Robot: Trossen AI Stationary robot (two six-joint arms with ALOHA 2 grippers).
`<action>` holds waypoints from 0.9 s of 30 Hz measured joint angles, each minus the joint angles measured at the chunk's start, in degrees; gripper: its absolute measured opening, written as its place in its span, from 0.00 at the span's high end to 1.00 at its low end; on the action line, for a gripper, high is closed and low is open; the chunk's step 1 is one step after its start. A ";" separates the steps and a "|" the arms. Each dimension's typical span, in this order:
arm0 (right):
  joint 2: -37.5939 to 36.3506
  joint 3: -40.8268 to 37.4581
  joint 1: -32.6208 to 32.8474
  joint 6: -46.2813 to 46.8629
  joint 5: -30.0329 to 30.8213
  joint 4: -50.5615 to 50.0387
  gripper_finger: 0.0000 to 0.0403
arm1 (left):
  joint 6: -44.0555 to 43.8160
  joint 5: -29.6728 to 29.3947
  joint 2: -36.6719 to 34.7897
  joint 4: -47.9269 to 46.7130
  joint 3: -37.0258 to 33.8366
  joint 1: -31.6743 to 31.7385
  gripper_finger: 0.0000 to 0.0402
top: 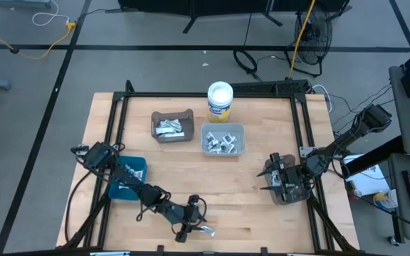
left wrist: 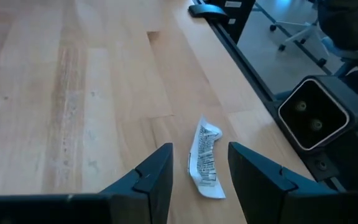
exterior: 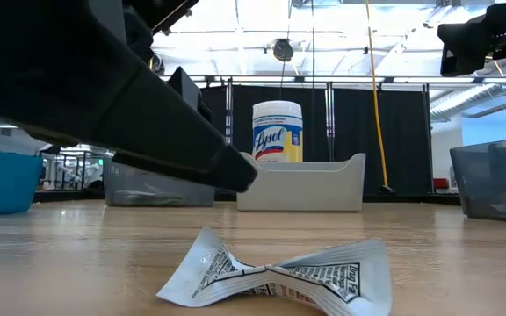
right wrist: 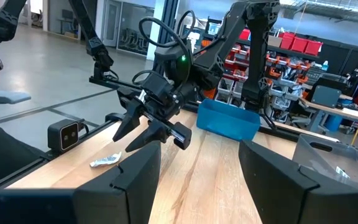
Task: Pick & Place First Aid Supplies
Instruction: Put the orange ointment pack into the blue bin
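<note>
One crumpled packet (top: 206, 230) lies alone on the bench (top: 191, 181) at the bottom centre of the overhead frame, close to the front edge. The left tool (top: 188, 220) hangs just above and beside it with its two fingers (left wrist: 157, 177) spread apart and nothing between them; in the wrist picture the packet (left wrist: 206, 157) shows in the gap ahead of them. The right tool (top: 276, 182) waits at the right of the frame over a dark bin (top: 290, 193), its fingers also apart and empty.

From bench level the packet (exterior: 279, 276) looks thin and twisted at the middle, both ends flared and lifted a little off the wood. I would judge it very light, soft and easily pushed around, so a nudge could slide it off the edge. The pinched waist seems the best place to grip, as it is narrowest.

More packets sit in the brown bin (top: 172, 126) and the grey bin (top: 223, 139) in the upper middle.
</note>
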 joint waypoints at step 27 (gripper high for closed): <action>0.00 0.00 0.00 0.02 0.04 -0.39 0.47 | -0.55 1.12 3.08 1.78 0.00 0.00 0.61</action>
